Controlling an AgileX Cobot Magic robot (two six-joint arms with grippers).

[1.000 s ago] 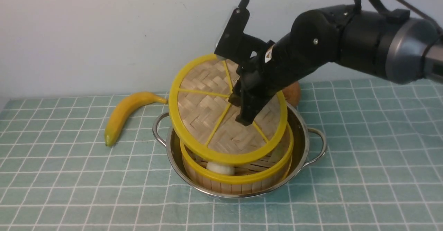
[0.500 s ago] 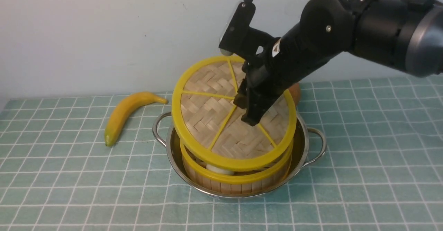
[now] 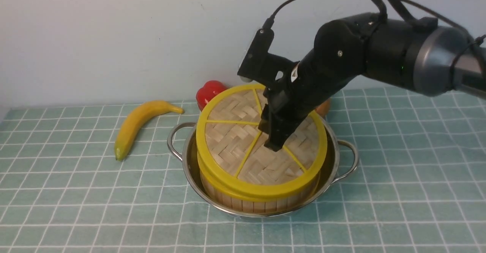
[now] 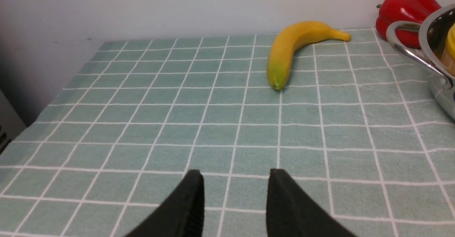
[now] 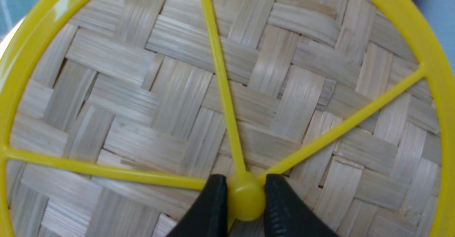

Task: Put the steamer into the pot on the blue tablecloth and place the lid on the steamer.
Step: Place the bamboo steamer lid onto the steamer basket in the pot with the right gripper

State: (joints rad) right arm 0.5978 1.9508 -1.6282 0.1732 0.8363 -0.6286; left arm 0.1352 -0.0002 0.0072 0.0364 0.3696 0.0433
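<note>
Front view, my right fingers (image 3: 274,141) pinching the knob (image 5: 246,200) of the lid (image 3: 235,146), near level on the steamer (image 3: 258,201), my left fingers (image 4: 193,201) parted, holding nothing.

No readable text anywhere, as far as I can see. Only candidate: a small white/orange sticker on the right arm (image 3: 294,69), front view, w/ what looks like a triangle warning mark, too small and blurred to make out any words or nos. No brand, label or print to be made out on the lid (image 3: 235,139), the pot (image 3: 343,158), the banana (image 3: 136,122) or the red pepper (image 4: 405,6). The blue tablecloth (image 3: 76,192) carries only a plain white grid, no lettering. Wrist views: nothing written on either.
</note>
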